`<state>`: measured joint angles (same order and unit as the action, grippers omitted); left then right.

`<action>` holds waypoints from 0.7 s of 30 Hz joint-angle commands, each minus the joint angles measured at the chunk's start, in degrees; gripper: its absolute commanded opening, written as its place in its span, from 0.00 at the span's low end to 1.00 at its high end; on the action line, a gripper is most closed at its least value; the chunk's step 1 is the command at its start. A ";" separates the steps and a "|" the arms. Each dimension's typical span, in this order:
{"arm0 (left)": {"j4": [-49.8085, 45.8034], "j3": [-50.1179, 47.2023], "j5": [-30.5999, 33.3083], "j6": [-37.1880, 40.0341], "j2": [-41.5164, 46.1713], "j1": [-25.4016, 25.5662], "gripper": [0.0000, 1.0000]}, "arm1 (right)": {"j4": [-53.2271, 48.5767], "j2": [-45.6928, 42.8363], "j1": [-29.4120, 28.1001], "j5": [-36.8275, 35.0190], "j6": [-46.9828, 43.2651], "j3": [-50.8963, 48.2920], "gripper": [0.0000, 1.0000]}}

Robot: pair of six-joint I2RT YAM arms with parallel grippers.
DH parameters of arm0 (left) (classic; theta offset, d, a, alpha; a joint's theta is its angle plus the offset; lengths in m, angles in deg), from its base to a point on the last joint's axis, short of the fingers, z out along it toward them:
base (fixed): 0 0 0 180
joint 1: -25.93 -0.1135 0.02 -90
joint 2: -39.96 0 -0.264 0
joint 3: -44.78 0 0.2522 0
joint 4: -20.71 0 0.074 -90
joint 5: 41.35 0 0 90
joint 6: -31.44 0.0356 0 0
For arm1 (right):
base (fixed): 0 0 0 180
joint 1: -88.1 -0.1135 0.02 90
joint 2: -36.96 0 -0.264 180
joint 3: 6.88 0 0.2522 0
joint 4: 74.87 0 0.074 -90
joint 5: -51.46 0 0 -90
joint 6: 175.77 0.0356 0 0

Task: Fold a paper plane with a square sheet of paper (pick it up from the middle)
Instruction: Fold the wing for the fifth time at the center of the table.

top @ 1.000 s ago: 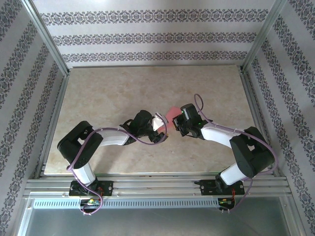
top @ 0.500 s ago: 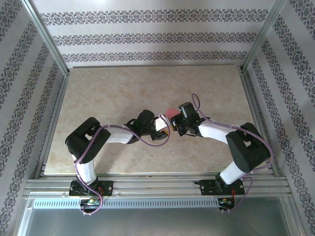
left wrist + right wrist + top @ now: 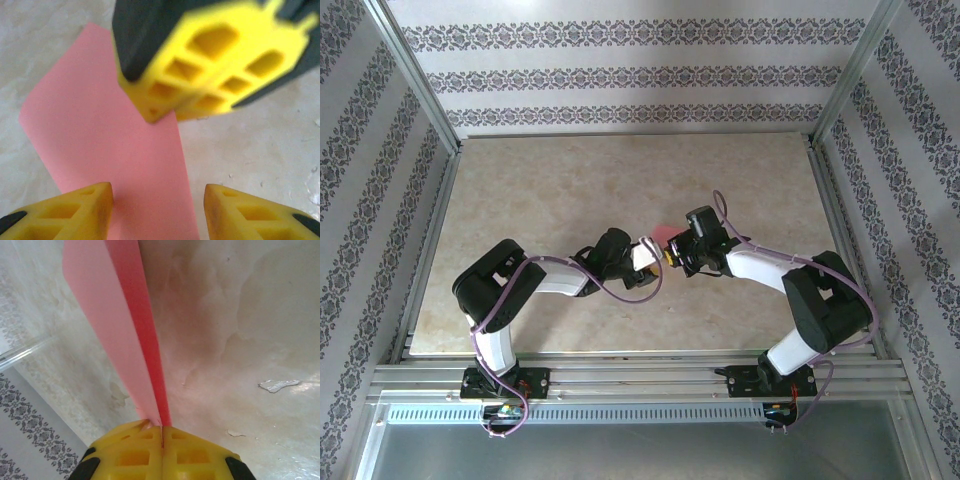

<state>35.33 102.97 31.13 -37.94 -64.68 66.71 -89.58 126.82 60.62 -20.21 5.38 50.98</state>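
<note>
The salmon-pink sheet of paper point(image 3: 112, 325) is folded, and its two layers run together into my right gripper point(image 3: 162, 432), which is shut on the fold. From above, a small pink patch of the paper point(image 3: 663, 232) shows between the two wrists at mid-table. In the left wrist view the paper point(image 3: 110, 140) slopes over the table, with the right gripper's yellow fingers point(image 3: 210, 60) pressed on its right-hand edge. My left gripper point(image 3: 157, 212) is open, its two fingertips on either side of the paper's near edge with gaps showing. The two grippers point(image 3: 655, 258) nearly touch.
The beige marbled tabletop point(image 3: 570, 180) lies bare around the arms. Metal frame rails point(image 3: 430, 220) and patterned walls close in the sides and back. A small white scrap point(image 3: 277, 385) lies on the table to the right of the paper.
My left gripper has moved in closer to the right gripper and its jaws have narrowed. Less of the pink paper shows from above. The right gripper stays shut on the paper.
</note>
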 commanded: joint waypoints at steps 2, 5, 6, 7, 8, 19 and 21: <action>3.43 -1.80 0.55 0.55 1.92 0.31 0.47 | -1.94 -1.16 0.41 1.17 -0.80 -0.51 0.02; 3.31 -1.61 0.95 0.53 1.66 0.29 0.44 | -2.03 -1.01 0.38 1.64 -1.01 -0.41 0.02; 3.26 -1.38 0.99 0.55 1.55 0.27 0.43 | -2.16 -0.88 0.33 1.79 -1.13 -0.33 0.02; 3.31 -1.19 0.92 0.50 1.61 0.27 0.42 | -2.28 -0.83 0.33 1.92 -1.24 -0.25 0.02; 3.33 -0.99 0.80 0.36 1.46 0.27 0.41 | -2.29 -0.68 0.33 2.05 -1.32 -0.16 0.02; 3.66 -0.47 -1.54 -1.52 2.60 0.27 0.49 | -3.14 1.88 -0.11 3.27 -2.61 1.43 0.02; 4.55 -0.86 -1.73 -1.93 2.86 0.27 0.50 | -3.15 2.28 -0.20 3.35 -2.67 1.64 0.02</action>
<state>36.24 101.68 31.04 -38.45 -63.96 66.71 -91.09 128.02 60.60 -17.83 3.85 51.09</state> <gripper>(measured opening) 0.495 0.051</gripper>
